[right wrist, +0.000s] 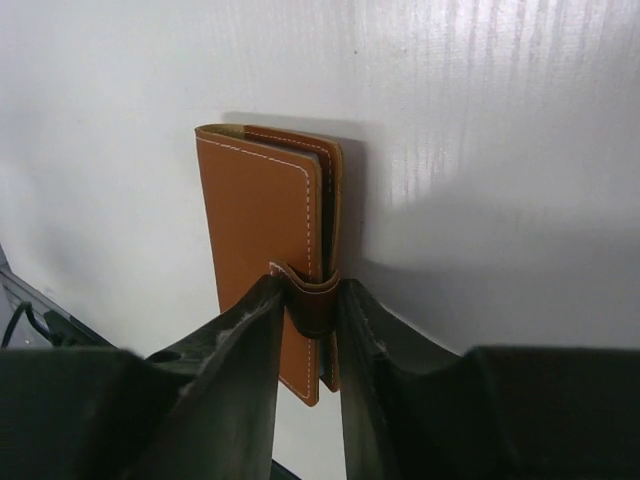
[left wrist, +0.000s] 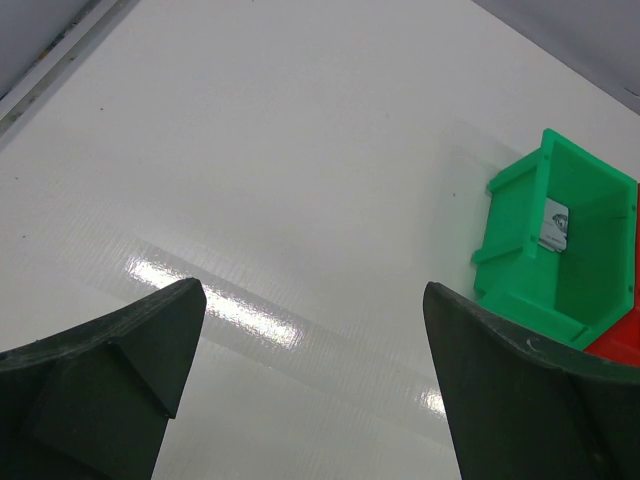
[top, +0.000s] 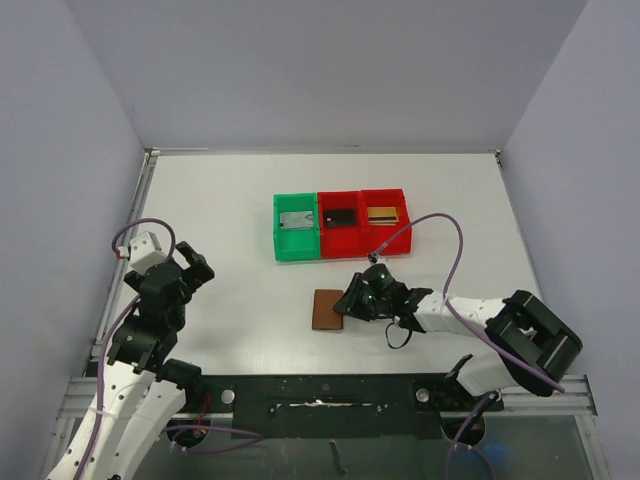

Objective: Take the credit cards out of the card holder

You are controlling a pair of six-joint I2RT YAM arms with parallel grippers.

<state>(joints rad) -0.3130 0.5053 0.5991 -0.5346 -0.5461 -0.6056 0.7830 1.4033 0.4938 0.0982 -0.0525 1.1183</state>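
Card holder (right wrist: 262, 235): stitched brown leather

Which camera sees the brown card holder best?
The right wrist view: it shows the card holder close up, its strap pinched by the right gripper. The top view shows it only as a small brown patch; the left wrist view misses it.

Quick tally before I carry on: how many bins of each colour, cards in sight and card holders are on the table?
Green bin: 1
Red bins: 2
Cards, one lying in each bin: 3
Card holder, folded shut: 1
Total: 7
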